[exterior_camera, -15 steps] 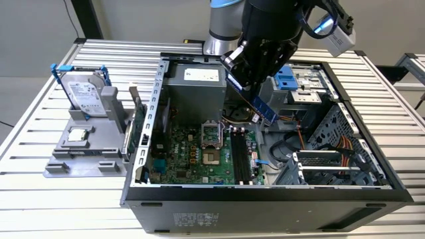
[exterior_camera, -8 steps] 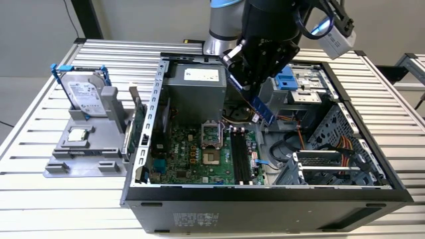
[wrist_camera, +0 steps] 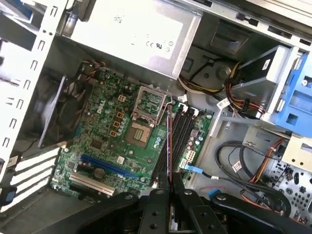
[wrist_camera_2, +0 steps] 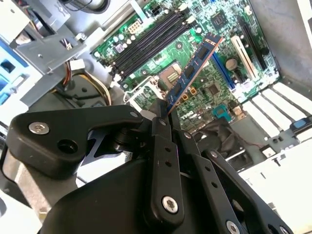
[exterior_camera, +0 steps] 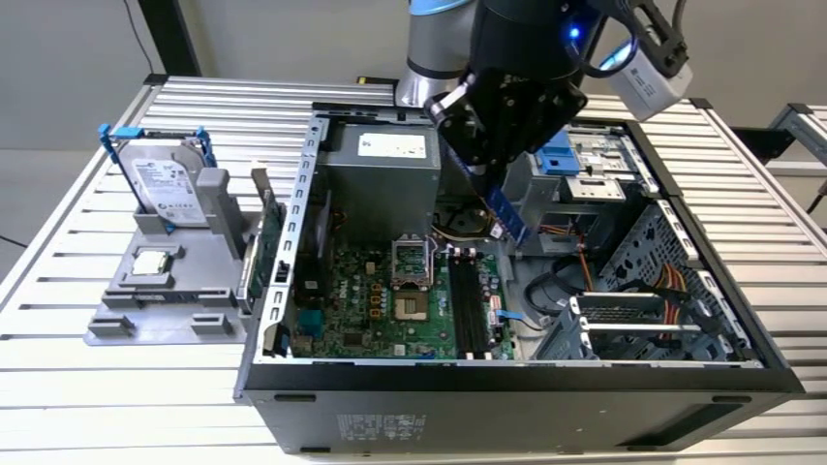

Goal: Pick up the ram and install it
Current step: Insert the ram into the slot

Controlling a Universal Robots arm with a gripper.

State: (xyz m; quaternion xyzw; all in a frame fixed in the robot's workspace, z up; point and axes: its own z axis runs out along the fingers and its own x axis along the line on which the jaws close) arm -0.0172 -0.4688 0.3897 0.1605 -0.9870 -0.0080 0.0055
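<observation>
So the black claw on the arm [exterior_camera: 498, 199] is hanging over the open black tower case [exterior_camera: 517, 387], and it's got the long thin blue-green ram stick with the dark chips [exterior_camera: 505, 215] pinched near its middle. Fingers are closed down tight on the board, basically just the stick's thickness between them. In the second wrist view you can see the ram [wrist_camera_2: 191, 74] poking straight out from the fingertips [wrist_camera_2: 158, 122], angled across the green motherboard [wrist_camera_2: 195, 29] below it, chips facing the camera. In the first wrist view it's edge-on, so the stick [wrist_camera: 170, 146] looks like a thin dark line running up from the claw [wrist_camera: 169, 187].

The ram is up in the air, not seated in anything. It sits above the row of long black memory slots [exterior_camera: 468, 305], near the bare silver CPU socket [exterior_camera: 411, 254], and it's tilted, not level with the board.

Off to the exterior view's left, on the slatted metal table [exterior_camera: 130, 387], there's a grey holder [exterior_camera: 168, 291] with a silver hard drive with a blue handle [exterior_camera: 166, 179] standing upright in it.
</observation>
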